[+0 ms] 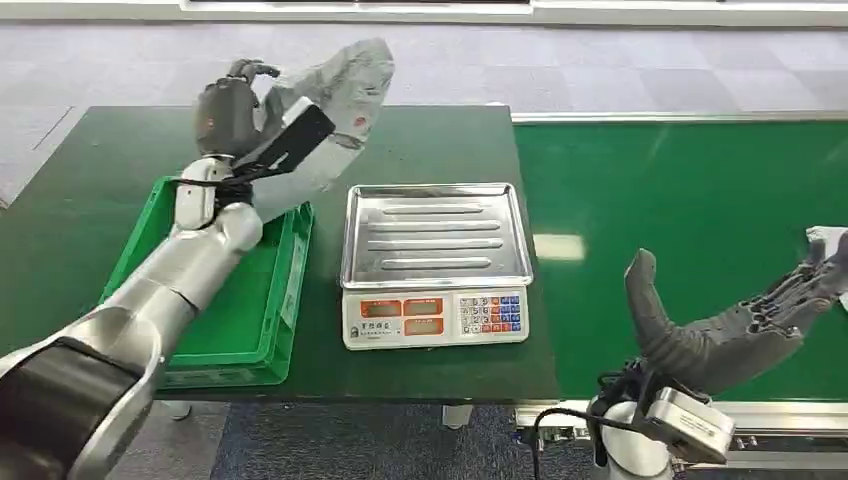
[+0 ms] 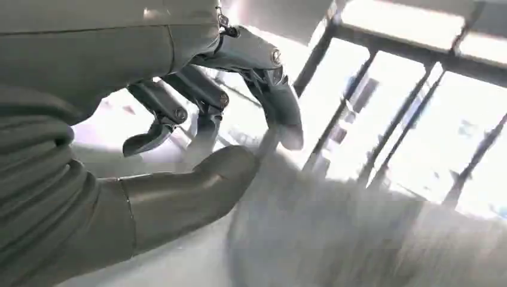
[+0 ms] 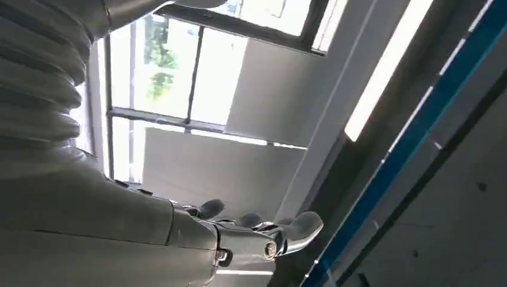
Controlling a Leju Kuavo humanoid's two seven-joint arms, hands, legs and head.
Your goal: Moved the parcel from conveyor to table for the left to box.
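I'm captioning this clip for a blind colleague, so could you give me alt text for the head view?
The robot's left hand holds a grey parcel in the air above a green bin on a dark green table. A steel-topped scale sits beside the bin. The right hand is open, palm up, over the green conveyor.

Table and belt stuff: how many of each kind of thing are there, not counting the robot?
Grey parcels: 1, parcel held up by the left hand
Green crates: 1, crate
Scales: 1, scale
White items at the belt's edge: 1, white item by the right hand
Total: 4
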